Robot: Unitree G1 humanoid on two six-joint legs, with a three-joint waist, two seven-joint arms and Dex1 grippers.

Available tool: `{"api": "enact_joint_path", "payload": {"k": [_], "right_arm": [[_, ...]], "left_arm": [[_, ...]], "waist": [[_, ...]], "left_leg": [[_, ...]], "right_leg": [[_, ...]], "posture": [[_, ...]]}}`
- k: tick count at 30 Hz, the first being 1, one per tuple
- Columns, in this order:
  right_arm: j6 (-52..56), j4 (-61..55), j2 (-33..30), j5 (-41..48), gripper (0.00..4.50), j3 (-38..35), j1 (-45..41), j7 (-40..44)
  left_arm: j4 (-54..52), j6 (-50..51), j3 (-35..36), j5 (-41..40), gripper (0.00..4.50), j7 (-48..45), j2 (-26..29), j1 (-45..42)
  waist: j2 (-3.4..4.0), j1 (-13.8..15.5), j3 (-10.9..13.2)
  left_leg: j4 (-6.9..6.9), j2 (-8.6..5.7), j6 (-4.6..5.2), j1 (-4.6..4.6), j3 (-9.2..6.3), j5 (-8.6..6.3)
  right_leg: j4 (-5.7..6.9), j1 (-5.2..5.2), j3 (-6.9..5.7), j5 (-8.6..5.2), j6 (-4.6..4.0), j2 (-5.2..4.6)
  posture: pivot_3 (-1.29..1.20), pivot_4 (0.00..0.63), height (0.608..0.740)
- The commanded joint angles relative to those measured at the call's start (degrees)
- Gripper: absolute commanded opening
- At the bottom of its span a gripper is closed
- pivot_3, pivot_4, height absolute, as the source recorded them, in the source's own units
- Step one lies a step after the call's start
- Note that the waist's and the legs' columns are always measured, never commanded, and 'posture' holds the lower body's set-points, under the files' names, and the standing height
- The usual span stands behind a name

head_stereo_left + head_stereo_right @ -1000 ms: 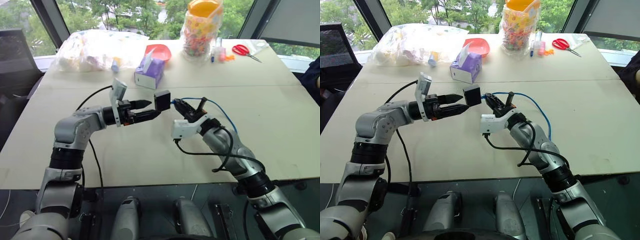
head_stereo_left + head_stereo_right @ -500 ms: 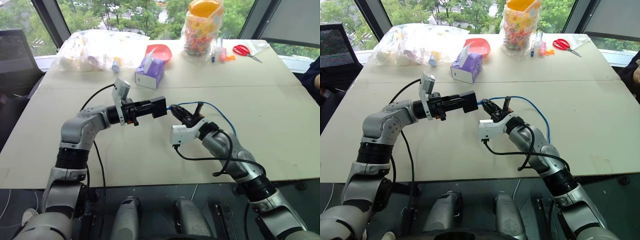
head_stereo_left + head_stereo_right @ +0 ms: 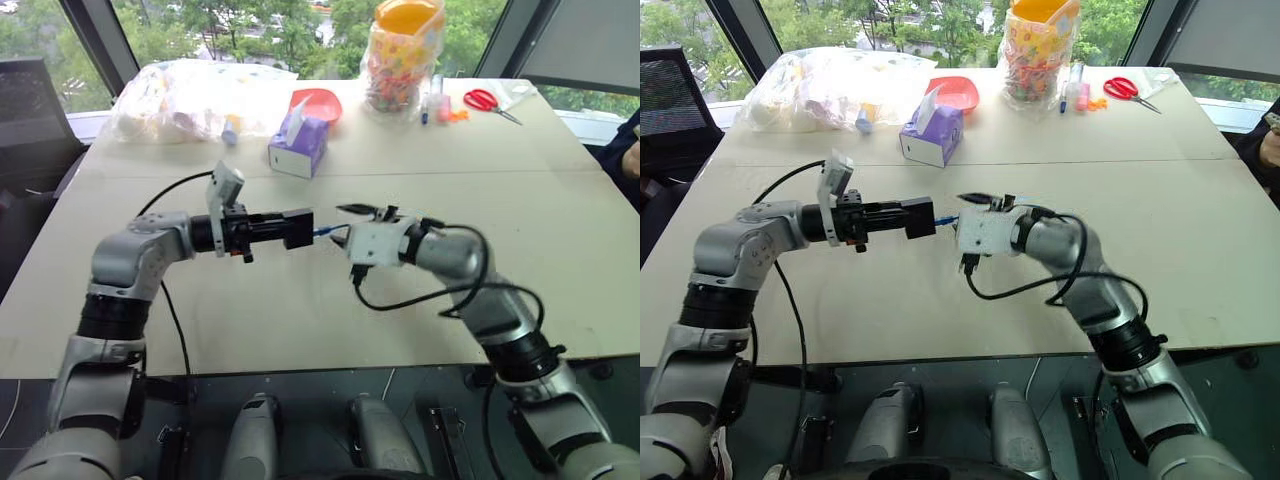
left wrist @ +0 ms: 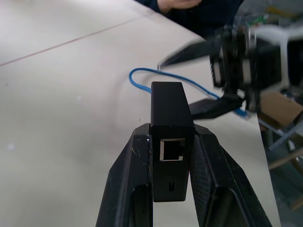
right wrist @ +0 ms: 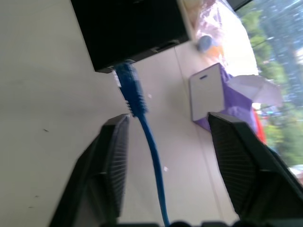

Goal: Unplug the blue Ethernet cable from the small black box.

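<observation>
Over the table [image 3: 560, 230], clenched left jaws grip the small black box [image 4: 170, 142]; blue Ethernet cable [image 5: 142, 123] between released right jaws.

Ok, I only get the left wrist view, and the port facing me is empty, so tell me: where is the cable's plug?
Observer: At the box's far face, in the right wrist view; whether the plug is seated, I cannot tell.
Operator: Is the right claw gripping it?
Observer: No, the right claw is open, the cable passing through the gap.
Operator: Anything close behind?
Observer: A tissue box stands on the table, well apart.
</observation>
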Motion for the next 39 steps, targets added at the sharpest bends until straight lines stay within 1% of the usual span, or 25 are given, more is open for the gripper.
{"api": "enact_joint_path", "payload": {"k": [1, 3, 5, 9, 11, 13, 19, 29, 31, 33, 39], "right_arm": [[13.93, -3.08, -2.15, 13.7, 4.44, -4.36, -5.86, 10.53], [22.01, -2.5, -3.09, 20.17, 4.44, -5.9, -9.01, 14.07], [27.94, -0.8, -3.59, 24.35, 4.44, -6.1, -11.19, 15.83], [38.11, 5.69, -0.68, 31.55, 4.44, -7.43, -14.4, 15.51], [41.9, 9.63, 0.41, 33.74, 4.44, -7.02, -15.74, 15.43], [43.47, 12.65, 1.05, 34.73, 4.44, -6.7, -16.91, 14.74], [43.21, 20.01, 2.15, 36.28, 4.44, -5.64, -19.48, 15.13], [43.56, 21.01, 2.41, 37.58, 4.44, -2.38, -20.33, 16.41], [43.71, 21.21, 2.45, 37.83, 3.92, -2.25, -20.59, 16.39], [43.81, 21.21, 2.41, 38.06, 3.18, -1.95, -20.75, 16.44], [44.72, 20.7, 2.7, 38.97, 3.18, -1.51, -21.03, 16.1]], "left_arm": [[-2.77, 0.45, 0.71, -1.84, 0.46, -4.99, 2.94, -0.08], [-3.16, 0.63, 1.29, -2.42, 0.46, -6.8, 4.21, -0.23], [-3.37, 0.06, 1.92, -2.76, 0.46, -8.16, 5.06, -0.62], [-3.54, 0.3, 2.93, -3.48, 0.46, -8.22, 5.15, -1.65], [-3.87, 0.39, 3.32, -3.97, 0.46, -7.87, 4.95, -1.97], [-4.19, 0.47, 3.5, -4.31, 0.46, -7.65, 4.82, -2.09], [-5.81, 1.5, 3.87, -5.25, 0.46, -7.49, 4.63, -1.86], [-6.62, 1.75, 3.86, -6.5, 0.46, -6.65, 4.16, -1.41], [-6.72, 1.8, 3.85, -6.48, 0.46, -6.56, 4.04, -1.36], [-6.74, 1.81, 3.85, -6.44, 0.46, -6.47, 3.95, -1.36], [-6.72, 1.64, 3.79, -6.27, 0.46, -6.33, 3.74, -1.24]], "waist": [[0.02, 0.1, 0.01], [0.02, 0.16, 0.01], [0.02, 0.3, 0.01], [0.02, 0.24, 0.01], [0.02, 0.2, 0.01], [0.03, 0.23, 0.02], [0.03, 0.21, 0.02], [0.03, 0.08, 0.02], [0.03, 0.07, 0.02], [0.03, 0.08, 0.02], [0.03, 0.07, 0.02]], "left_leg": [[-0.02, 0.01, 0.0, 0.0, 0.0, 0.0], [-0.03, 0.02, 0.0, -0.02, 0.0, 0.0], [-0.05, 0.02, 0.0, -0.02, 0.0, -0.01], [-0.04, 0.02, 0.01, -0.03, 0.0, -0.01], [-0.03, 0.02, 0.02, -0.04, 0.01, -0.01], [-0.03, 0.02, 0.02, -0.05, 0.01, -0.01], [-0.06, 0.01, 0.04, -0.13, 0.02, -0.02], [-0.07, 0.01, 0.04, -0.13, 0.02, -0.03], [-0.08, 0.01, 0.03, -0.14, 0.02, -0.03], [-0.08, 0.01, 0.03, -0.14, 0.02, -0.03], [-0.08, 0.01, 0.03, -0.14, 0.02, -0.03]], "right_leg": [[0.0, -0.01, -0.01, 0.0, 0.0, 0.0], [0.0, -0.03, -0.03, -0.01, -0.02, -0.01], [-0.01, -0.03, -0.04, -0.04, -0.08, -0.03], [-0.02, -0.04, -0.05, -0.1, -0.19, -0.04], [-0.01, -0.06, -0.04, -0.09, -0.19, -0.04], [-0.01, -0.08, -0.05, -0.09, -0.18, -0.04], [-0.01, -0.16, -0.04, -0.01, -0.02, -0.03], [-0.01, -0.18, -0.04, 0.0, -0.01, -0.01], [-0.01, -0.18, -0.04, 0.0, -0.01, -0.01], [-0.01, -0.18, -0.04, 0.0, 0.0, -0.01], [-0.01, -0.18, -0.04, 0.0, -0.01, -0.01]], "posture": [[0.0, 0.15, 0.735], [0.0, 0.15, 0.735], [0.0, 0.15, 0.735], [0.0, 0.15, 0.735], [0.0, 0.15, 0.735], [0.0, 0.15, 0.735], [0.0, 0.15, 0.735], [0.0, 0.15, 0.735], [0.0, 0.15, 0.735], [0.0, 0.15, 0.735], [0.0, 0.15, 0.735]]}}
